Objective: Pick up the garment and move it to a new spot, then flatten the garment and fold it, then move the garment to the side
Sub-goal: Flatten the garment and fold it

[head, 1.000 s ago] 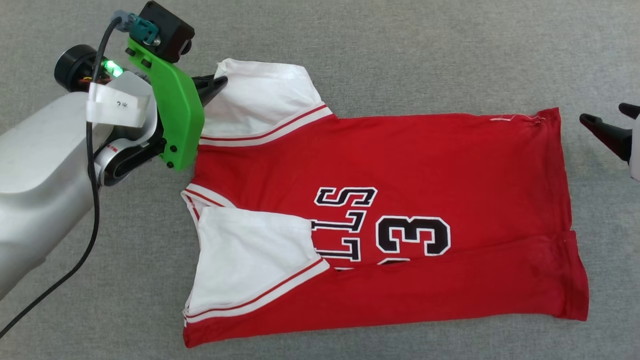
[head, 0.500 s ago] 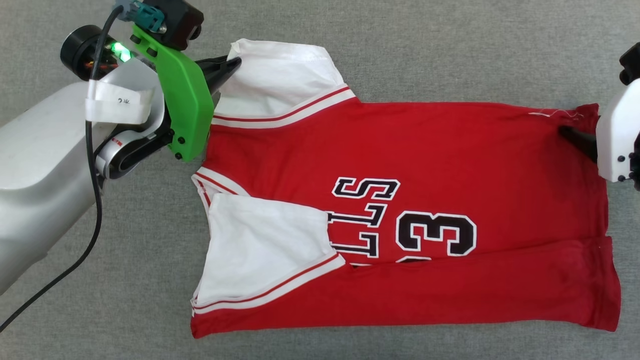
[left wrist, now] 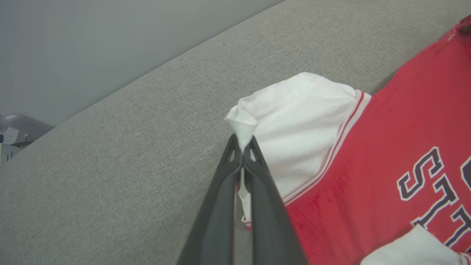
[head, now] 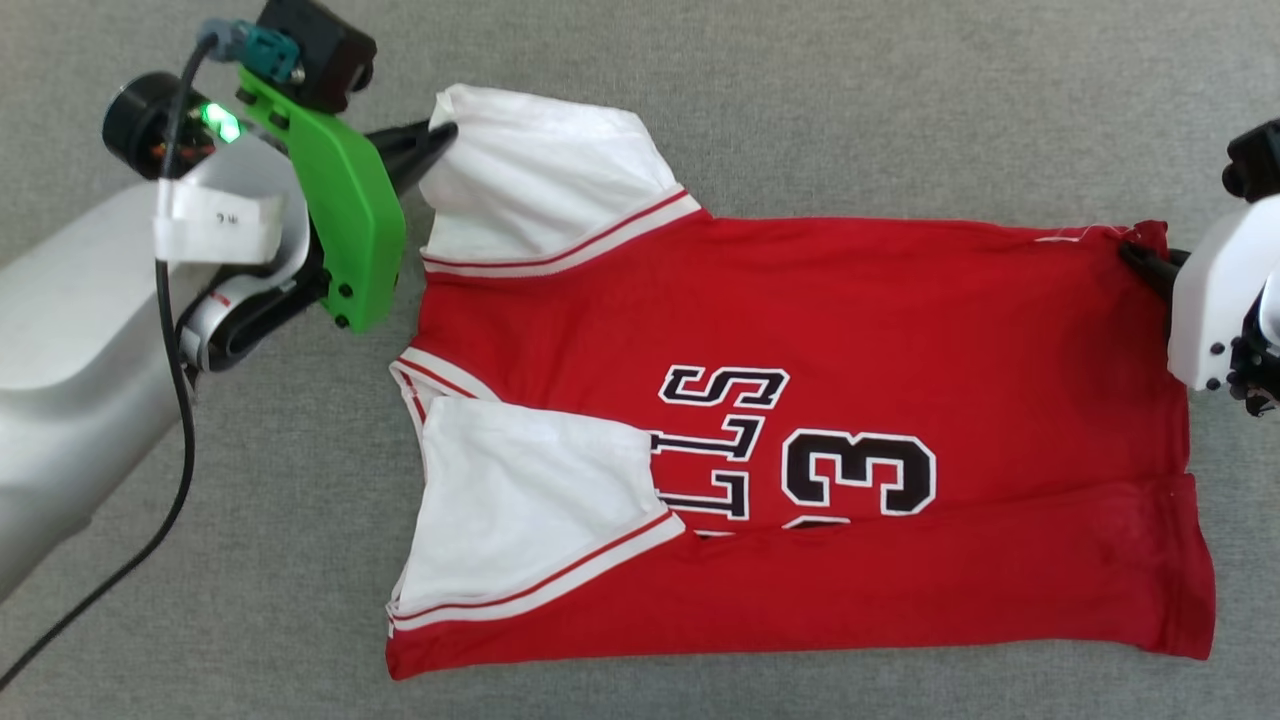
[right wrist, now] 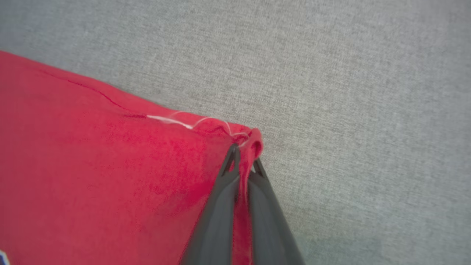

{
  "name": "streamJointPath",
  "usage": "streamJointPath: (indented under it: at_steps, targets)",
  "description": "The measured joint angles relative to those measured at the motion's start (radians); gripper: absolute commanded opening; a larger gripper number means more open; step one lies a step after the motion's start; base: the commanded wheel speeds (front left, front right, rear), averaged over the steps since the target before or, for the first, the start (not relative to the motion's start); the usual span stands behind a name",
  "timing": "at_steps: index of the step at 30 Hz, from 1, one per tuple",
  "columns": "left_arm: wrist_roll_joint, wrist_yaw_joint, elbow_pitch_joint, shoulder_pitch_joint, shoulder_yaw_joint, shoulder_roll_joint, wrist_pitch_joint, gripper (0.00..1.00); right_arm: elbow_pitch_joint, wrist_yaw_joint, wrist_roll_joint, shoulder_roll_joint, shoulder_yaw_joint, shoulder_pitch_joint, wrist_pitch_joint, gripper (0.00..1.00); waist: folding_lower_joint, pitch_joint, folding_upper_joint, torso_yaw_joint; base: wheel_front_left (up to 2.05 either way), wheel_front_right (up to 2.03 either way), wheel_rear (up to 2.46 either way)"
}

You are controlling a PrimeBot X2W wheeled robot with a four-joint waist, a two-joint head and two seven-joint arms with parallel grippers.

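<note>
The garment (head: 800,330) lies spread across the grey fabric surface (head: 900,100), near edge folded over. The left gripper (left wrist: 243,146) pinches its far white sleeve (head: 540,170); the right gripper (right wrist: 244,156) clamps the far hem corner (right wrist: 254,141). Bare surface all round.

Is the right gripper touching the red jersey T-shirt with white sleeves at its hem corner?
Touching. The right wrist view shows the right gripper shut on the red jersey T-shirt, its corner pinched between both fingers.
</note>
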Motion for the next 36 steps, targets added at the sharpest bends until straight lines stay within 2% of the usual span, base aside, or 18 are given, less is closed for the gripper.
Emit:
streamJointPath:
  at_steps: [4, 7, 12, 21, 28, 33, 36]
  targets:
    - [-0.002, 0.003, -0.011, 0.052, -0.010, 0.006, -0.026, 0.00, -0.022, 0.000, 0.018, -0.015, 0.019, 0.046, -0.099, 0.00, 0.0000, -0.047, 0.0000, -0.001, 0.00, 0.00, 0.00]
    - [-0.002, 0.023, -0.040, 0.103, -0.020, 0.028, -0.042, 0.00, -0.046, 0.000, 0.019, -0.026, 0.031, 0.086, -0.165, 0.00, 0.0000, -0.084, 0.0000, -0.002, 0.00, 0.00, 0.00]
    - [-0.018, 0.071, -0.119, 0.205, -0.029, 0.075, -0.077, 0.00, -0.080, 0.000, 0.026, -0.041, 0.031, 0.168, -0.251, 0.00, -0.0001, -0.144, 0.0000, -0.003, 0.00, 0.00, 0.00]
    - [-0.064, 0.166, -0.247, 0.421, -0.054, 0.138, -0.116, 0.00, -0.146, 0.000, 0.029, -0.065, 0.013, 0.358, -0.331, 0.00, -0.0001, -0.235, 0.0000, -0.003, 0.00, 0.00, 0.00]
    - [-0.099, 0.209, -0.279, 0.566, -0.064, 0.144, -0.152, 0.00, -0.174, 0.000, 0.055, -0.059, -0.023, 0.519, -0.345, 0.00, -0.0001, -0.274, 0.0000, -0.001, 0.00, 0.00, 0.00]
    - [-0.137, 0.214, -0.249, 0.629, -0.068, 0.135, -0.161, 0.00, -0.168, 0.000, 0.061, -0.039, -0.041, 0.586, -0.345, 0.00, -0.0001, -0.266, 0.0000, 0.001, 0.00, 0.00, 0.00]
    - [-0.149, 0.207, -0.202, 0.661, -0.071, 0.101, -0.170, 0.00, -0.149, 0.000, 0.061, -0.007, -0.042, 0.616, -0.341, 0.00, -0.0001, -0.253, 0.0000, 0.000, 0.00, 0.00, 0.00]
